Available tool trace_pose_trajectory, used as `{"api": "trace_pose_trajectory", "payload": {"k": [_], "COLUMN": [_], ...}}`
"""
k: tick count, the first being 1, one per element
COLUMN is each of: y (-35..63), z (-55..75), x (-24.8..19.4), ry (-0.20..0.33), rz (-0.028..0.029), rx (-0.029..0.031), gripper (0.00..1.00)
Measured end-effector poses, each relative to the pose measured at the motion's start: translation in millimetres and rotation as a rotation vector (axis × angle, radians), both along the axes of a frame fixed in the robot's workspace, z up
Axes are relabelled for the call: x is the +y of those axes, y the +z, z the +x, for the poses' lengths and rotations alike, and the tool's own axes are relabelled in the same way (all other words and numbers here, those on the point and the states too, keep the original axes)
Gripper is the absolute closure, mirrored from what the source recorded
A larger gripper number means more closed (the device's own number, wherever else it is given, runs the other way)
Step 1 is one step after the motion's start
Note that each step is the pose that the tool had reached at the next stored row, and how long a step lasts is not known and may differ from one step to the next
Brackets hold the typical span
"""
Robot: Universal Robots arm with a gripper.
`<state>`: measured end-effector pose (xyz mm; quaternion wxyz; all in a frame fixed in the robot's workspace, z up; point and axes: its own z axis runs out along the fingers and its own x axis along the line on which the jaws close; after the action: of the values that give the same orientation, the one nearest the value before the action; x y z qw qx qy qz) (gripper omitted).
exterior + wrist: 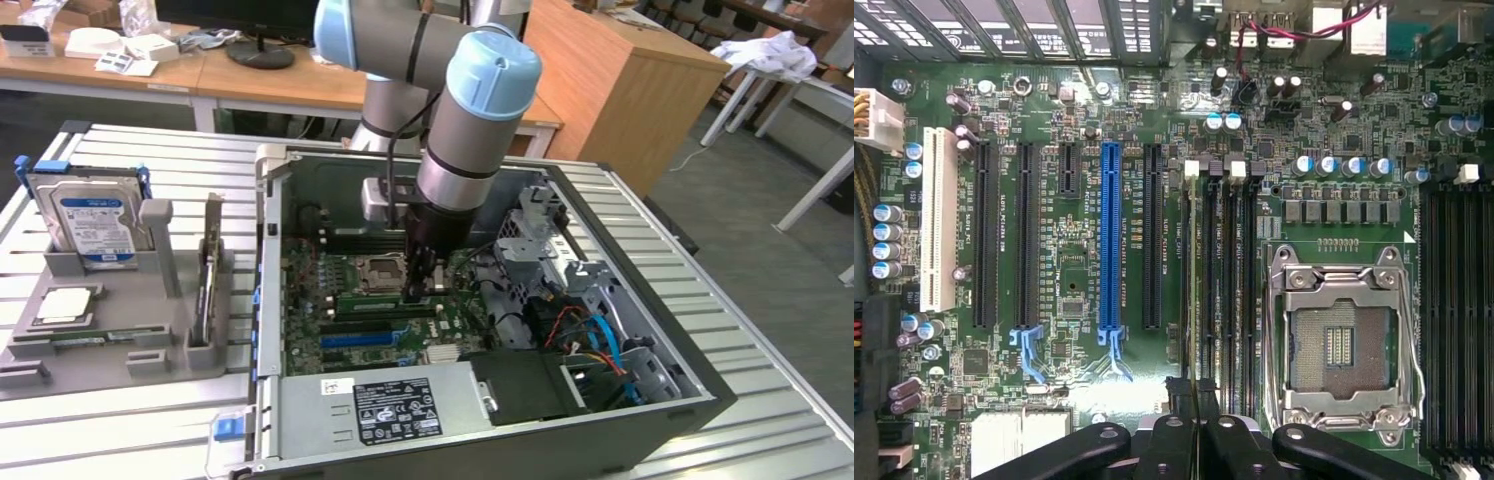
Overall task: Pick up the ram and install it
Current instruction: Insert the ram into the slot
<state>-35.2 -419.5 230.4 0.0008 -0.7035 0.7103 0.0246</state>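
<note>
Black gripper (1194,392) fingers (1176,435) are sitting closest to the wrist camera, pressing nearly together and pinching the ram (1192,280); the ram is showing edge-on as a thin strip, lining up with the memory slot farthest from the empty processor socket (1339,345), just beside the other memory slots (1230,290); whether it is seated I cannot tell; a blue expansion slot (1110,240) is lying on its other side. At the centre of the exterior frame the arm (467,130) is reaching down into the open computer case (601,438); at the exterior view's left a hard drive (87,225) is standing in a grey holder (94,362), with a square processor chip (64,305) lying lower in the frame.
</note>
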Motion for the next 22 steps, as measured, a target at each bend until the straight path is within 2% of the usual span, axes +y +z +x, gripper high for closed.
{"api": "trace_pose_trajectory", "payload": {"k": [22], "y": [-4.9], "z": [-0.3], "x": [0.0], "ry": [0.000], "rz": [-0.0001], "rx": [-0.0011], "gripper": [0.88]}}
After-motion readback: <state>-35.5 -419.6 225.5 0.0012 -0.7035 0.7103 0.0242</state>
